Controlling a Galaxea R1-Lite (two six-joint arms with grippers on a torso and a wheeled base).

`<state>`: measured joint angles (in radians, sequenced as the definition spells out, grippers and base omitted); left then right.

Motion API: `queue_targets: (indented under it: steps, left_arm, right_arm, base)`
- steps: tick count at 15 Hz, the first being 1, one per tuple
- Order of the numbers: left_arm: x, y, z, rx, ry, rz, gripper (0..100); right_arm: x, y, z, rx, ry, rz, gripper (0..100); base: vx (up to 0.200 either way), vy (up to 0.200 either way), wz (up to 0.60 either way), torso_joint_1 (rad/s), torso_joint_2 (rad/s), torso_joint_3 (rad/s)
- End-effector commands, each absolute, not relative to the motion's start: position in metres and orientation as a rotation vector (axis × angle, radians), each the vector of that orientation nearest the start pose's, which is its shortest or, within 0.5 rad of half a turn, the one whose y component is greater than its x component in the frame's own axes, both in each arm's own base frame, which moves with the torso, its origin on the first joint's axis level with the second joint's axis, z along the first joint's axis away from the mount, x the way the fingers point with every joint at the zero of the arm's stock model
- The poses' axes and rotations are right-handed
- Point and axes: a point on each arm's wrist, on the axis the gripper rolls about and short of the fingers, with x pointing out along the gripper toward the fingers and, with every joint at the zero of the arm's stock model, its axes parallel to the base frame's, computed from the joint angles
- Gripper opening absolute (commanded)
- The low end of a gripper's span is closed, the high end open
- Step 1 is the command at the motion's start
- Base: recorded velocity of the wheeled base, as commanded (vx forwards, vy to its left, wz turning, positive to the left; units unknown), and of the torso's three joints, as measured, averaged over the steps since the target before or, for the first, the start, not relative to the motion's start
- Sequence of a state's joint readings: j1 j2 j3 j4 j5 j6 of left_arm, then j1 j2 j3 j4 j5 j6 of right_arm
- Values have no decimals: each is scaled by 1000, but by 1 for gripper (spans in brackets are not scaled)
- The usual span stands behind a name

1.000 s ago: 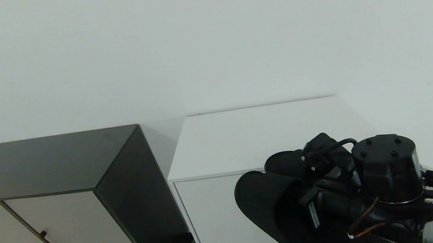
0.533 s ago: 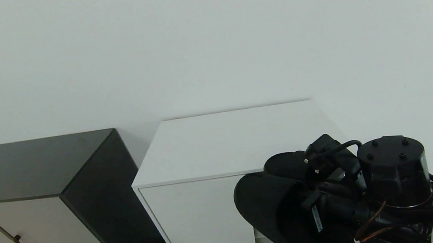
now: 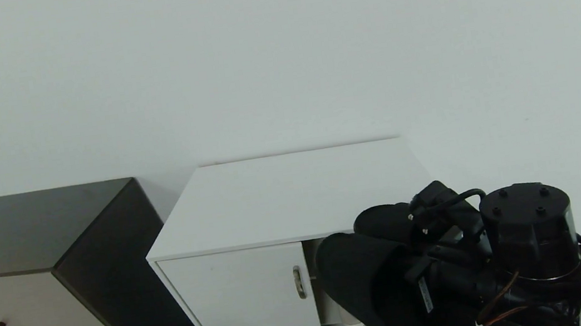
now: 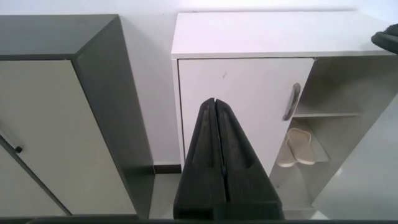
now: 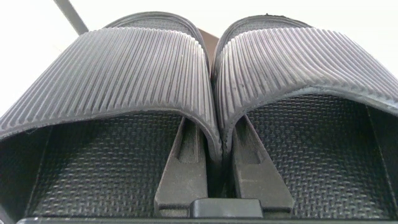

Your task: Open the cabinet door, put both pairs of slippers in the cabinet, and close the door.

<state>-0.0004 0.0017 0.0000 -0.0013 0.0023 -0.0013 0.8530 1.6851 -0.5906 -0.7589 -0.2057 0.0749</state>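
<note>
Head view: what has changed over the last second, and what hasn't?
The whole picture slid left, so the camera moved, not the furniture: the dark cabinet and white cabinet sit further left, and the white cabinet's shut door, handle and open half have come into frame. Nothing was grasped or released. The right gripper stays clamped on the black slippers, same spot in frame.

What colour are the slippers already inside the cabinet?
Cream slippers, clearest in the left wrist view.

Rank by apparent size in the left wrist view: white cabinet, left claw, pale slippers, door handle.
Largest to smallest: white cabinet, left claw, pale slippers, door handle. The claw is nearest the camera, inflating it.
</note>
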Motion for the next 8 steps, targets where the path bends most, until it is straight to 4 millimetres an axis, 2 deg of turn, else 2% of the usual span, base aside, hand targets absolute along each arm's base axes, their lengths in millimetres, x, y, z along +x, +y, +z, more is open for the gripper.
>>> queue_targets:
  steps: [1,8]
  left_arm:
    - [-23,0,76,0,0,2,0]
    - [-23,0,76,-2,0,2,0]
  right_arm:
    - [186,207,142,-103,323,632,0]
    - [176,212,138,-118,337,662,0]
  base:
    - [0,0,0,0,0,0]
    - [0,0,0,0,0,0]
